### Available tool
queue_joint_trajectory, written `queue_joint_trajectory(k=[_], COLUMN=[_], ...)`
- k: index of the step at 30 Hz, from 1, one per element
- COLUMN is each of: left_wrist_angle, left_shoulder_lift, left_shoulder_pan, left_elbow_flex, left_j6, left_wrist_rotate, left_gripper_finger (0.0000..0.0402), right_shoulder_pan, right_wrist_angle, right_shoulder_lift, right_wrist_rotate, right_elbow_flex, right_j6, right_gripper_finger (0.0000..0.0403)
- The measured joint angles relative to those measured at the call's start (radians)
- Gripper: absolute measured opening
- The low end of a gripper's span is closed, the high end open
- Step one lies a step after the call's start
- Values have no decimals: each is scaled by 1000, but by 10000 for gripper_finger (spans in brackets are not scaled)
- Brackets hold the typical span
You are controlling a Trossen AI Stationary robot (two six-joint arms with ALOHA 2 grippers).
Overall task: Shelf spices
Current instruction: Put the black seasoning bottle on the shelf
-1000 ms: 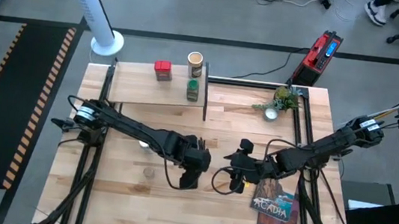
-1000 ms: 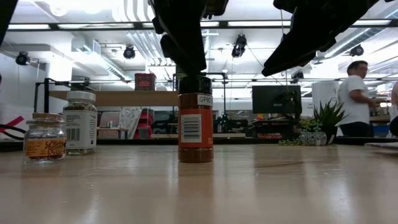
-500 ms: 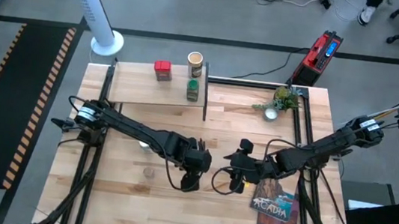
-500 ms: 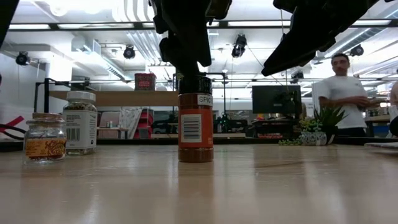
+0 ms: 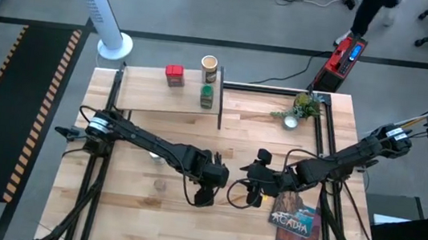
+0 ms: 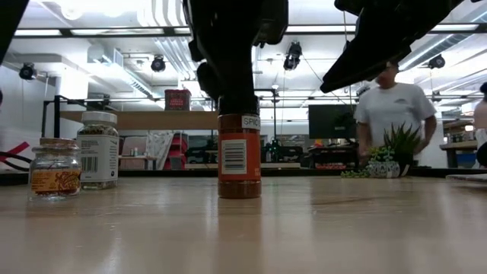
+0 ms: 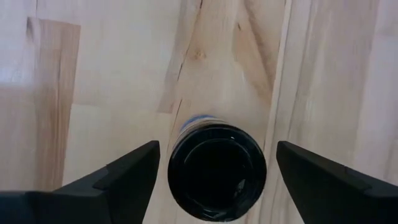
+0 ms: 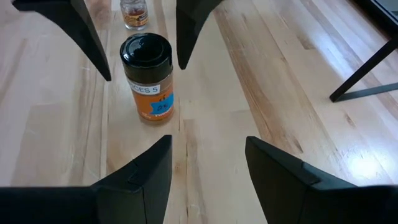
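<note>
L hand (image 7: pixel 214 165) fingers apart, straddling dark-capped brown jar (image 7: pixel 217 171); next: close, lift to shelf (image 5: pixel 149 88)

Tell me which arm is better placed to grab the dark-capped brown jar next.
Left. The left pincer is open directly above the dark-capped brown jar, one finger on each side of its cap. The right pincer, also open, sits farther back with bare table between it and the jar.

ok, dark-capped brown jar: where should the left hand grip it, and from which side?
Take the dark-capped brown jar by its round black cap, coming straight down. It stands upright and apart on the table, and the left hand hangs open above it, fingers either side of the cap.
</note>
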Motion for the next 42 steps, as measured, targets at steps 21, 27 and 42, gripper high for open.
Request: queue_joint_trajectory(k=[21,27,42], left_wrist_angle=[0,-24,-98], left_shoulder_lift=[0,-2,-5], left_shoulder_pan=[0,0,-25], left_elbow_flex=[0,0,2], left_j6=[244,377,707], left_wrist_rotate=[-6,-6,-8], left_gripper_finger=[189,199,196], right_shoulder_pan=[4,4,5], right_wrist_angle=[0,0,-1], right_shoulder_lift=[0,0,0], right_wrist_rotate=[0,0,0], right_elbow_flex=[0,0,0], right_j6=[0,0,0], right_gripper_finger=[181,181,181])
